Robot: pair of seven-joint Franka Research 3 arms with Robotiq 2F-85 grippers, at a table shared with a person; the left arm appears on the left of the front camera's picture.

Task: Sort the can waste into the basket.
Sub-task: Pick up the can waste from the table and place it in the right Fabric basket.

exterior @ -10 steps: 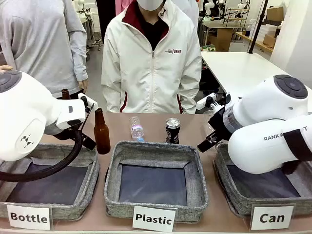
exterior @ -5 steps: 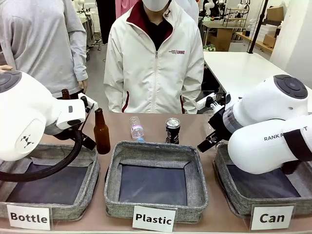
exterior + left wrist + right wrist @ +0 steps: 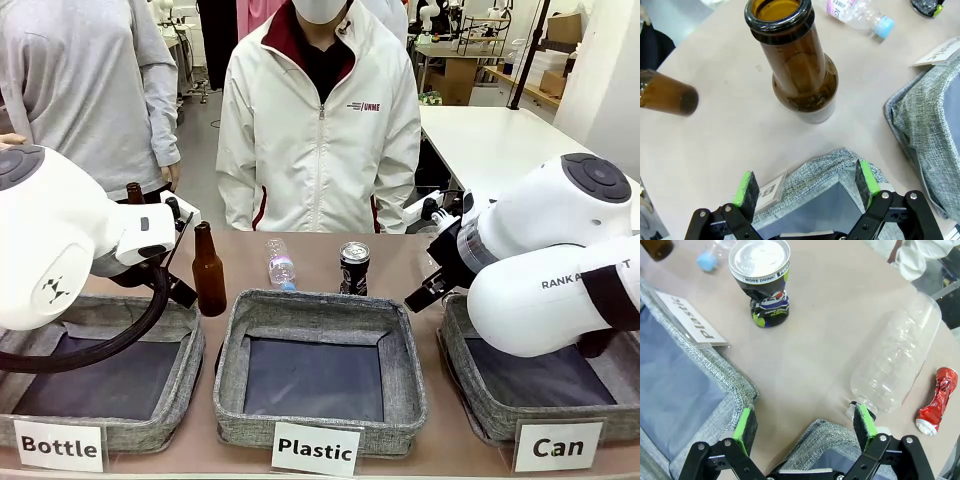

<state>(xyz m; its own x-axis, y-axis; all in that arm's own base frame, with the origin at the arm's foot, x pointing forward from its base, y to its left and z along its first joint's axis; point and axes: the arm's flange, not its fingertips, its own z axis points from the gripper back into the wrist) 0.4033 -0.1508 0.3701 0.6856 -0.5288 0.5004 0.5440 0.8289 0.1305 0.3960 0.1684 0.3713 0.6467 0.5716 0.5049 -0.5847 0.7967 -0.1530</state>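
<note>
From the front, the black can point(image 3: 354, 267) stands upright on the table point(image 3: 400, 262), just behind the far rim of the Plastic basket point(image 3: 320, 420). The Can basket point(image 3: 458, 378) sits on my right, and my right arm point(image 3: 550, 260) is bent low over its far left corner. My left arm point(image 3: 60, 240) curls over the Bottle basket point(image 3: 190, 372), near an upright brown bottle point(image 3: 208, 270). A person point(image 3: 320, 130) in a white jacket stands at the far side. Along my left wrist, my left gripper point(image 3: 805, 182) is spread wide with nothing in it. It hangs above a corner of the Bottle basket, and the brown bottle stands ahead on the table. Along my right wrist, my right gripper point(image 3: 805, 423) is likewise spread and empty, poised over the Can basket's corner. The dented black can is upright, well ahead and to the left of my fingers. The crushed red can point(image 3: 935, 400) lies on its side off to the right, just past a clear plastic bottle point(image 3: 895, 362) that lies near my right fingertip.
</note>
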